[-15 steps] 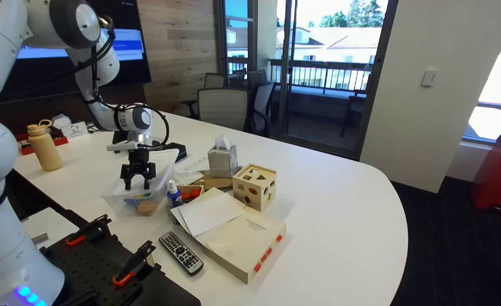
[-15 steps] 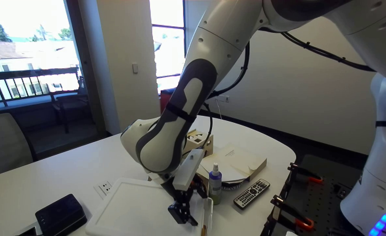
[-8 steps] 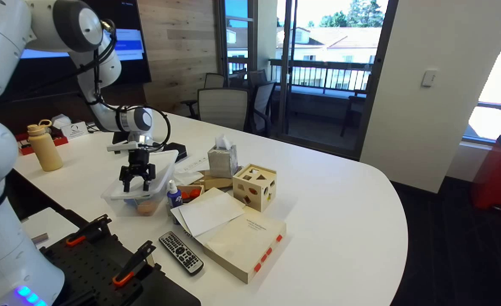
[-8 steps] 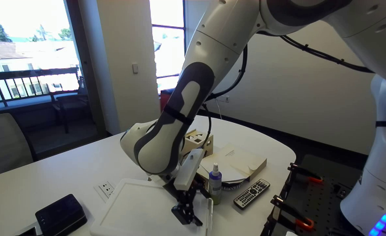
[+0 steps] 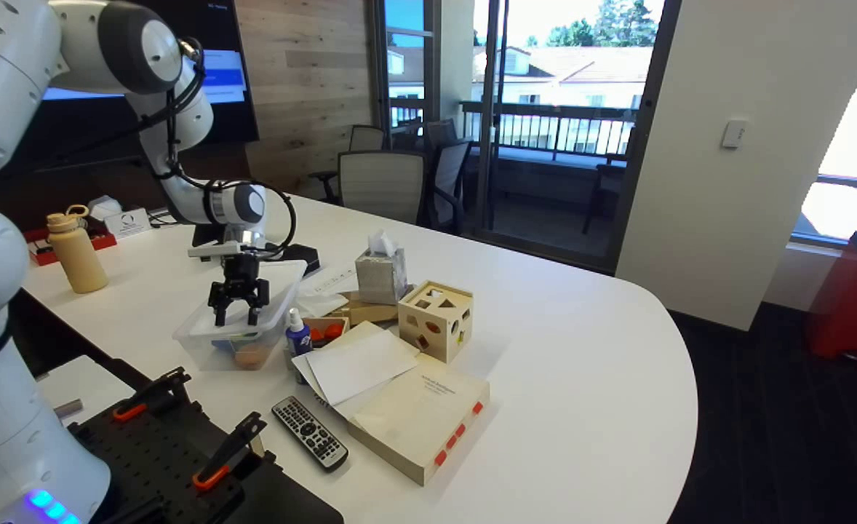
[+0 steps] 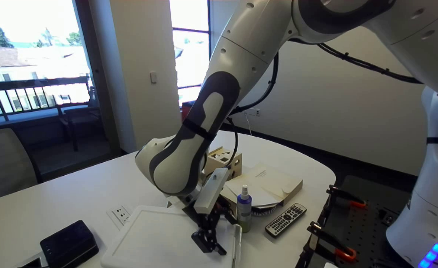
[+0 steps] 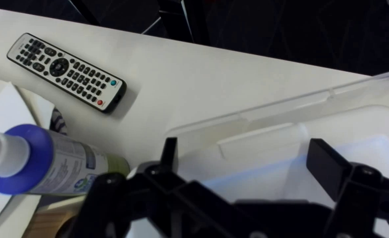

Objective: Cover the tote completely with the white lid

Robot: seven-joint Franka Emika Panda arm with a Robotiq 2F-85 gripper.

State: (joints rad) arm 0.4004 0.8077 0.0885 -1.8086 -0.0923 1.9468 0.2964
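The hand hangs over one end of the white lid, its fingers spread wide apart and pointing down; whether their tips touch the lid, I can't tell from here. The lid lies across the top of the tote, and in the wrist view a strip of the tote's clear rim shows past its edge. Whether it is seated all round I can't tell. Through the tote's wall I make out something orange and something blue. Just beside the tote a spray bottle stands upright, and near that lies a thick book with a white sheet partly over it. The remote lies flat on the desk. Near the book stand a wooden cube and a tissue box; a yellow flask stands well apart.
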